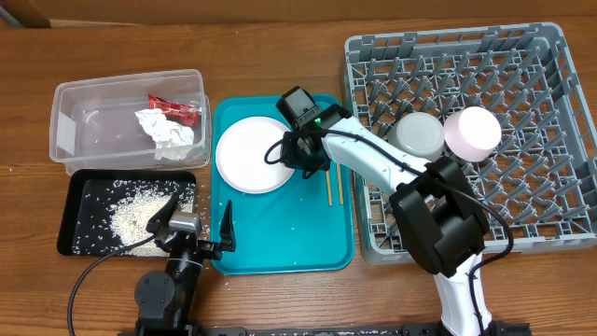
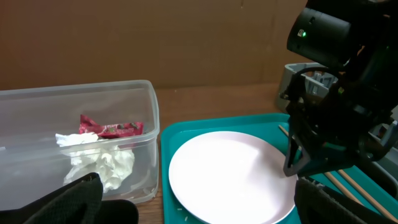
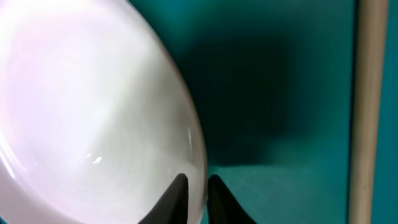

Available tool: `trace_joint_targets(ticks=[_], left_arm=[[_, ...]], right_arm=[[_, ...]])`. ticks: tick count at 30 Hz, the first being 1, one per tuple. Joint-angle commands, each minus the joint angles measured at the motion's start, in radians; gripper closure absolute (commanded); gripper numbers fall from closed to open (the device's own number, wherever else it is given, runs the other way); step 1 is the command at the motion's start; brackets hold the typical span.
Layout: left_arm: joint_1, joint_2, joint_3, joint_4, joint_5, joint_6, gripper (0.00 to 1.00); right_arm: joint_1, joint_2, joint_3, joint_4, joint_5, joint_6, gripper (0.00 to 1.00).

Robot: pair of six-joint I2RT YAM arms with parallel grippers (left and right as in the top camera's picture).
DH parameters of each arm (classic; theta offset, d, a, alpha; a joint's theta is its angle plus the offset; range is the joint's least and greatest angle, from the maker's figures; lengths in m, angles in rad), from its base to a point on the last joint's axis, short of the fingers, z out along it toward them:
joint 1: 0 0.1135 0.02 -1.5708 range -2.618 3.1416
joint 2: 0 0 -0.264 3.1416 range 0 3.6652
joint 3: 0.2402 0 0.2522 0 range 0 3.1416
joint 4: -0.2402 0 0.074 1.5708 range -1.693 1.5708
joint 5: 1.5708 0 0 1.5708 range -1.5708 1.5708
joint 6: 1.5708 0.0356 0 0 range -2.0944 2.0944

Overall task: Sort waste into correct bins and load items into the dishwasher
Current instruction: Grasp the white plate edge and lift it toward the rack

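wooden desk (image 1: 93, 47) carries a teal tray (image 1: 280, 238) with the white plate (image 1: 244, 154) lying flat on its left half. the right fingers (image 3: 178, 194) straddle the plate's right rim, seemingly pinching it, while the left fingers (image 1: 226, 226) rest spread and empty by the tray's near-left corner, farther off.

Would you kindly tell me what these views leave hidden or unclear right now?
Overhead: the right arm covers the plate's right rim and part of the rack.
Right wrist: the right gripper's fingers straddle that rim; blur hides whether they pinch it.
Left wrist: the right gripper blocks most of the chopsticks and rack.
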Motion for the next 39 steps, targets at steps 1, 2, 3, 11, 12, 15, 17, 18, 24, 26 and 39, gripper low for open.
trace_joint_targets(ticks=[1,2,3,11,12,15,17,18,24,26,39], left_arm=[[0.006,-0.006,-0.003,-0.002,0.006,-0.014,0.00],[0.006,-0.006,-0.003,-0.002,0.006,-0.014,0.00],[0.006,-0.006,-0.003,-0.002,0.006,-0.014,0.00],[0.006,-0.006,-0.003,-0.002,0.006,-0.014,0.00],[0.006,-0.006,-0.003,-0.002,0.006,-0.014,0.00],[0.006,-0.006,-0.003,-0.002,0.006,-0.014,0.00],[0.006,-0.006,-0.003,-0.002,0.006,-0.014,0.00],[0.006,-0.006,-0.003,-0.002,0.006,-0.014,0.00],[0.006,-0.006,-0.003,-0.002,0.006,-0.014,0.00],[0.006,-0.006,-0.003,-0.002,0.006,-0.014,0.00],[0.006,-0.006,-0.003,-0.002,0.006,-0.014,0.00]], right_arm=[[-0.010,0.010,0.004,-0.008,-0.001,0.003,0.91],[-0.010,0.010,0.004,-0.013,-0.001,0.002,0.96],[-0.010,0.009,0.004,-0.019,0.001,0.001,0.96],[-0.041,-0.105,0.064,-0.109,0.154,-0.034,0.96],[-0.043,-0.128,0.066,-0.105,0.153,-0.048,0.96],[-0.043,-0.186,0.066,-0.103,0.153,-0.095,0.96],[-0.037,-0.208,0.066,-0.129,0.191,-0.112,0.96],[-0.036,-0.219,0.066,-0.139,0.230,-0.112,0.96],[-0.036,-0.320,0.068,-0.128,0.378,-0.169,0.96],[-0.033,-0.351,0.069,-0.137,0.440,-0.199,0.96],[-0.119,-0.479,0.069,-0.169,1.337,-0.300,0.96]])
